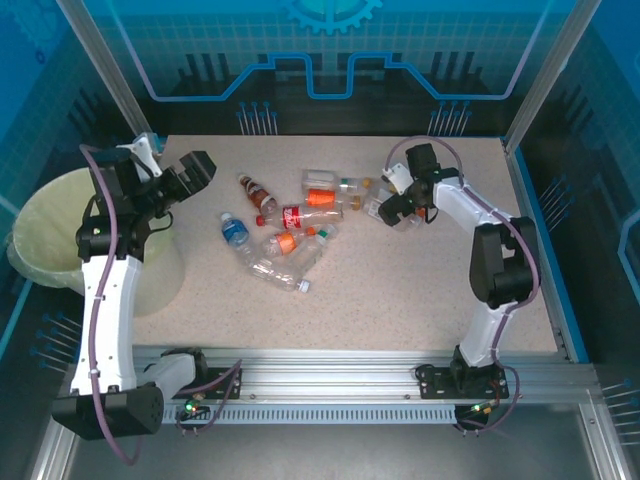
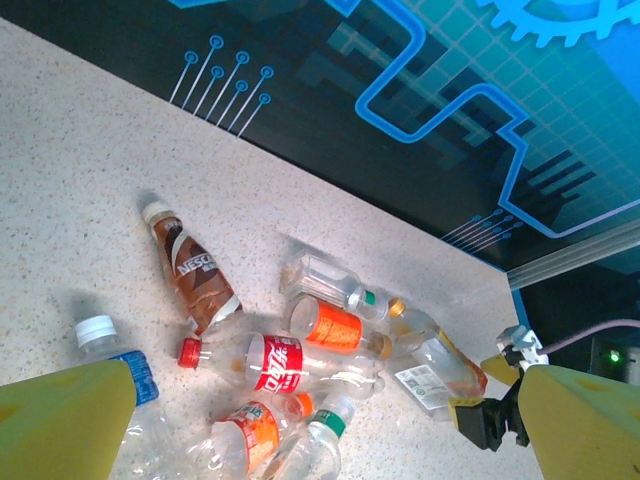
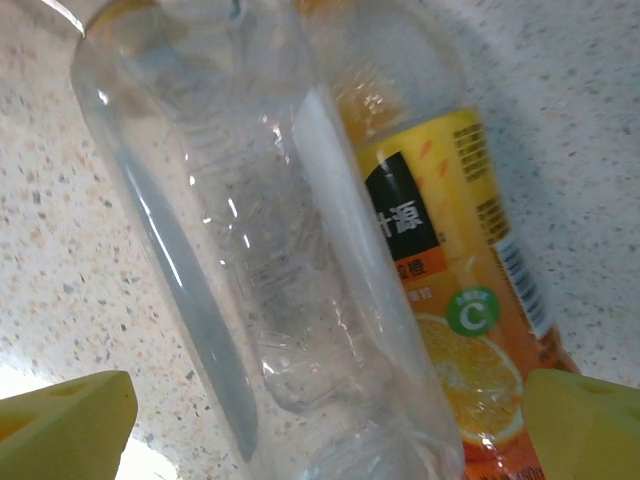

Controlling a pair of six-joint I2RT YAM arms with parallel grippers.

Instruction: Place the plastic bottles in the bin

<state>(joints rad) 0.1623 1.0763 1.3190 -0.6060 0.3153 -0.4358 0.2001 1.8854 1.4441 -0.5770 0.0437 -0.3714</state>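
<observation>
Clear plastic mostly: found the plastic bottles (image 1: 295,225) lying in a loose heap in the middle of the table (image 1: 400,290), well apart from the bin (image 1: 45,230) at its left side. Picked out a brown-labelled bottle (image 2: 195,275), a red-labelled bottle (image 2: 272,362) and a blue-labelled bottle (image 2: 128,372) among them. Saw the left gripper (image 1: 190,172) spread wide and empty, hovering between bin and heap. Saw the right gripper (image 1: 392,207) low at the heap's right end, likewise spread wide, yellow fingertips (image 3: 70,420) either side of a clear bottle (image 3: 270,260) and an orange-juice bottle (image 3: 450,290) lying side by side. Clamped nothing; could not tell whether touching either.
</observation>
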